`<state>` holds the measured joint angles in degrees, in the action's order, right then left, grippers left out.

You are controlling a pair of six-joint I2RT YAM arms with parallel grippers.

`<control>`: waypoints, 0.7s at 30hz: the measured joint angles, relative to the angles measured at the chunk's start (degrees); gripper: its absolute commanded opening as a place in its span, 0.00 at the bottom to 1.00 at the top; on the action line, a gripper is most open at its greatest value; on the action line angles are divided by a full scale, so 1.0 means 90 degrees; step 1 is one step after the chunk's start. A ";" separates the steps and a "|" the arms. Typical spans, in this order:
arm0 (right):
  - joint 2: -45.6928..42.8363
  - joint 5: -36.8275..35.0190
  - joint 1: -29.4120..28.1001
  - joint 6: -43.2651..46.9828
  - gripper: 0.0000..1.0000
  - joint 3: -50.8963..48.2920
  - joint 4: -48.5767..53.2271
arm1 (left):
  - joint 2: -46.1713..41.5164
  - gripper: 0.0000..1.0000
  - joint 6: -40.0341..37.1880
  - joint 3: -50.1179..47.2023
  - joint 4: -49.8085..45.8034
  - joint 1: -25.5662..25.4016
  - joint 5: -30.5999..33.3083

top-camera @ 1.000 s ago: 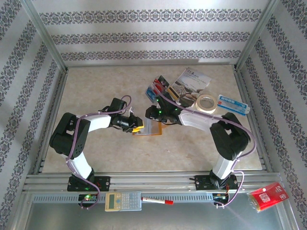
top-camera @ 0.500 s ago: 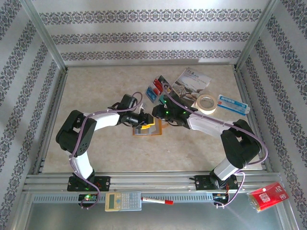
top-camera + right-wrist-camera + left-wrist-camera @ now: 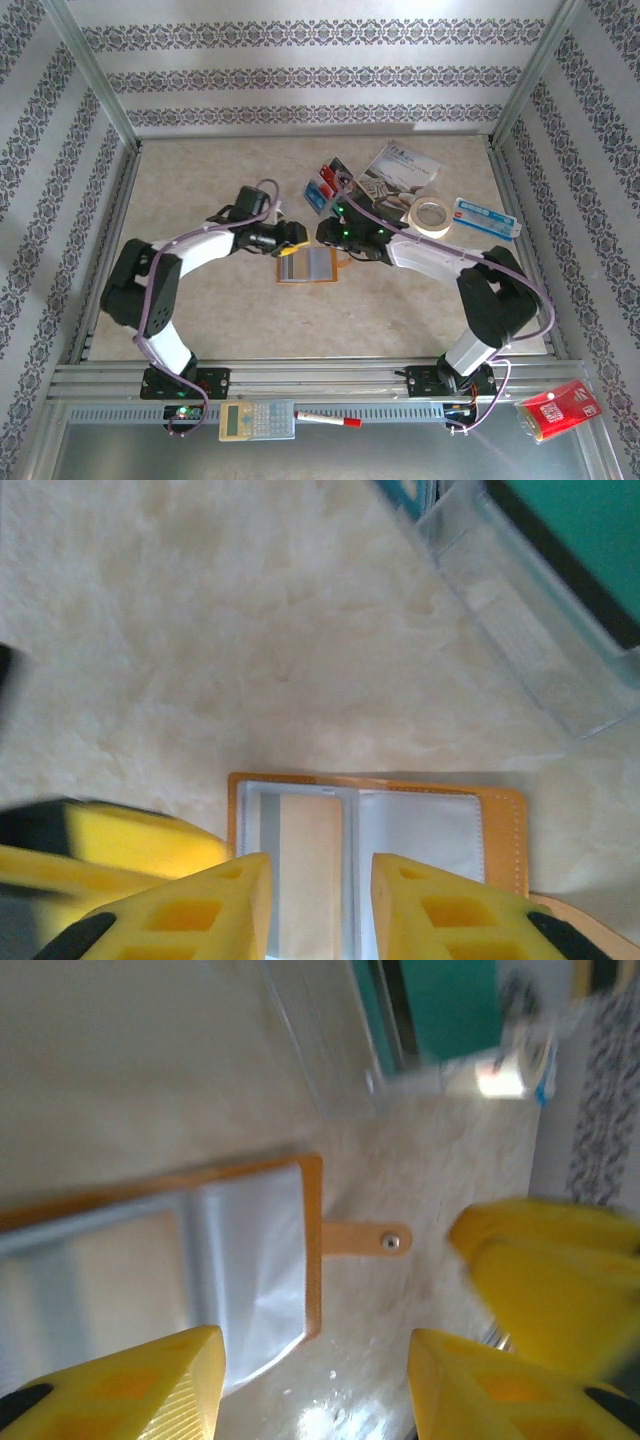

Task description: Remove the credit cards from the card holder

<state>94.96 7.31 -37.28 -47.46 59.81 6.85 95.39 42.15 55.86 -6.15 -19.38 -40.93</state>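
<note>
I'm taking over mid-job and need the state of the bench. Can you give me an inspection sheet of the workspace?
Surface: beige table, no spills seen.
Job's things: wallet lies open, a tan card in one sleeve; blue, red and black cards lie beyond it.
Clutter: brochure, tape roll, white-blue box at the far right; calculator, marker, red packet on the near rail.
Hands: left hand open over the wallet's back edge, away from the strap; right hand part open just behind the wallet.
Cables: purple cables loop along both arms.
Surroundings: patterned walls, metal frame.
</note>
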 measured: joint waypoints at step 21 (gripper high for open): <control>0.2244 -0.0622 -0.1081 0.1256 0.49 0.2176 0.3028 | -0.0668 0.76 -0.0345 -0.0403 -0.0976 0.1251 0.0631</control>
<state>115.15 1.72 -47.00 -36.16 79.40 34.11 89.38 39.05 52.23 -14.94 -8.12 -35.24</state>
